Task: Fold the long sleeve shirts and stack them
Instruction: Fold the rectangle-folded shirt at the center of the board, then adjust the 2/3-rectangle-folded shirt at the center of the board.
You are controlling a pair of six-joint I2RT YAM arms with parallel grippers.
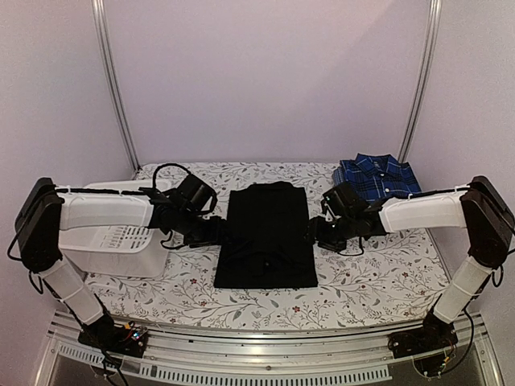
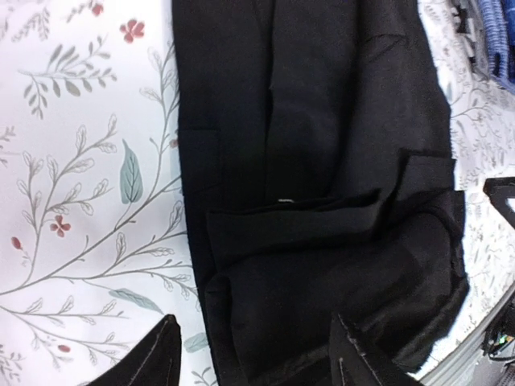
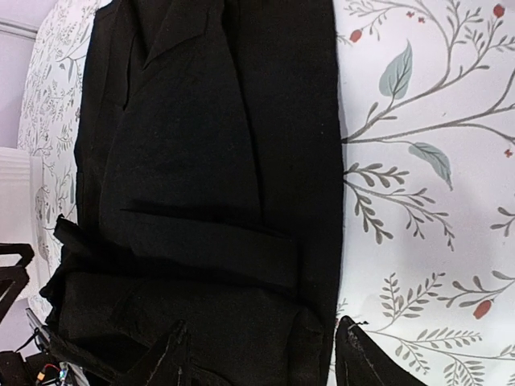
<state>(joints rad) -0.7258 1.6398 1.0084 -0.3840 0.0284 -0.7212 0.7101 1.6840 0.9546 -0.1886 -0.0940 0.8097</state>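
**Operator:** Report position of the garments.

**Technician:** The black shirt lies flat at the centre of the table, folded to a narrow rectangle, collar at the far end. The plaid shirt sits folded at the far right, apart from it. A white basket stands at the left.

**Operator:** State of the jaws?

**Technician:** The left gripper is at the shirt's left edge with its jaws parted and nothing clamped. The right gripper is at the right edge, likewise parted. In both wrist views the cloth edge runs between the fingertips.

**Operator:** Hazards from here?

**Technician:** Three, by my judgement.
1. Snagging: each fingertip sits low over the cloth. A sideways withdrawal could drag the edge and open the fold.
2. Partial grip: the wrist views show loose, overlapping layers near the hem. Closing on the top layer only would let the lower layers drop when lifted.
3. Uneven lift: if one arm rises or travels ahead of the other, the rectangle will skew and land crooked on the plaid shirt, or push it out of place.
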